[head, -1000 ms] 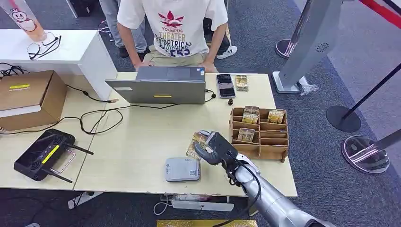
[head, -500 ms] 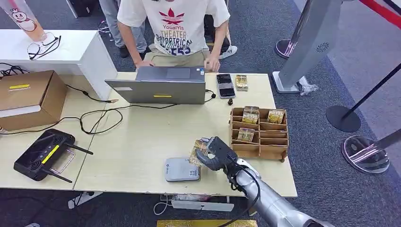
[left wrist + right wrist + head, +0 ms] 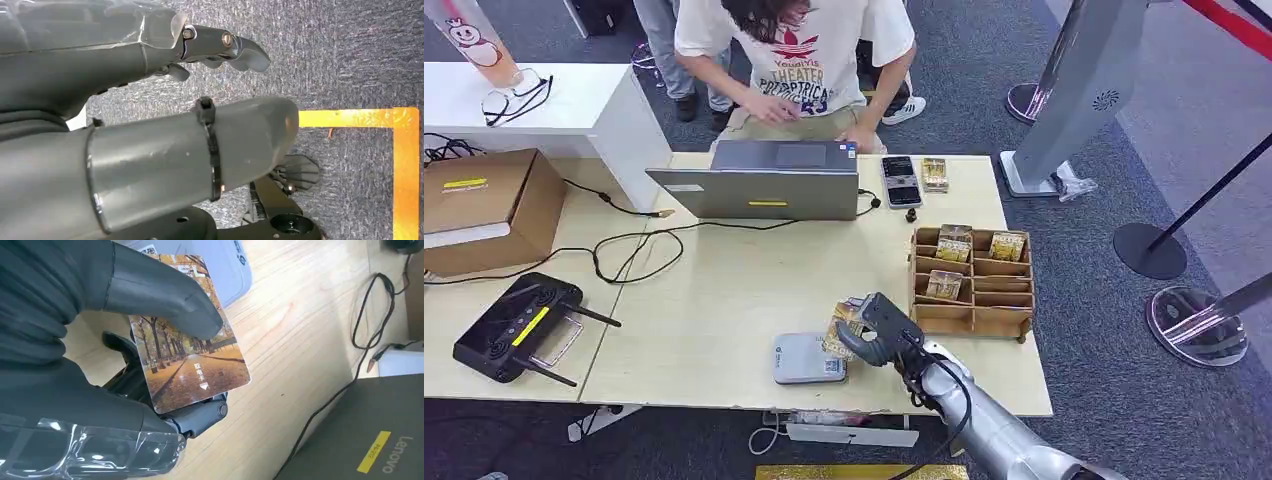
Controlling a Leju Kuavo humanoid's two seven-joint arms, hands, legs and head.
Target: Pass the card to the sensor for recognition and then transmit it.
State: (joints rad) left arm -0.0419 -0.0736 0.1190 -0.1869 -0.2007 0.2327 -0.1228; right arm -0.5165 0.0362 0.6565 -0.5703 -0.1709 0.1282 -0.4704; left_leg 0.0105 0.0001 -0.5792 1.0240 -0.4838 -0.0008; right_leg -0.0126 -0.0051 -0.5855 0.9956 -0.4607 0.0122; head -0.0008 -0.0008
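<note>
I hold the thin rectangular plastic card printed with an autumn avenue of trees (image 3: 192, 360) in my right hand (image 3: 876, 327), my thick grey thumb (image 3: 160, 295) pressed on its printed face and my dark fingers (image 3: 200, 416) under it, low over the pale wooden desk (image 3: 724, 290). The card hangs at the right-hand edge of the flat grey square sensor pad with a small label (image 3: 808, 358), partly above its corner as the wrist view shows it.

I judge the card light, stiff and smooth, so it could slide out of a loose pinch; I would keep the hold near one end, flat face to flat face, and leave the rest free to lie over the pad. It should not bend much, though I cannot tell how thick it is.

Against a second ago, my hand has come nearer to me and lower, closing on the pad; the person (image 3: 804, 50) behind the grey laptop (image 3: 764, 180) has bent forward.

My left hand (image 3: 165, 55) hangs over the carpet, holding nothing, fingers apart.
</note>
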